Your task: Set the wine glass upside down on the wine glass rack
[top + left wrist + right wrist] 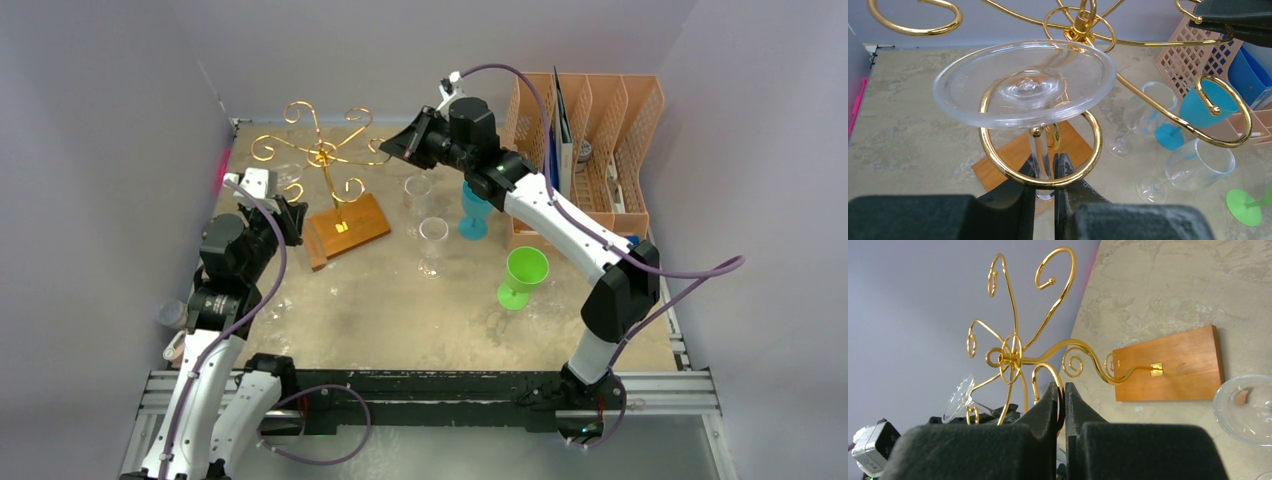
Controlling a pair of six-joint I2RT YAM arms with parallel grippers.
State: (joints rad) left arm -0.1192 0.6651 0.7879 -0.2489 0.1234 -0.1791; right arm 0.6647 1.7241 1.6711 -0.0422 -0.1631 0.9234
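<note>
The wine glass rack (320, 152) is gold wire on a brown wooden base (345, 228) at the back left. In the left wrist view a clear wine glass hangs upside down. Its foot (1023, 82) is held above a spiral arm (998, 160), and its stem (1040, 152) runs down through the ring. My left gripper (1045, 170) is shut on that stem just below the ring. My right gripper (1061, 395) is shut on another curled arm of the rack (1010, 357), and the glass foot (959, 397) shows at the lower left of the right wrist view.
Two clear glasses (418, 190) (433, 235) stand right of the base, with a blue cup (475, 210) and a green cup (522, 275) beyond them. An orange file organiser (590, 140) fills the back right. Grey walls close in on the left and the back.
</note>
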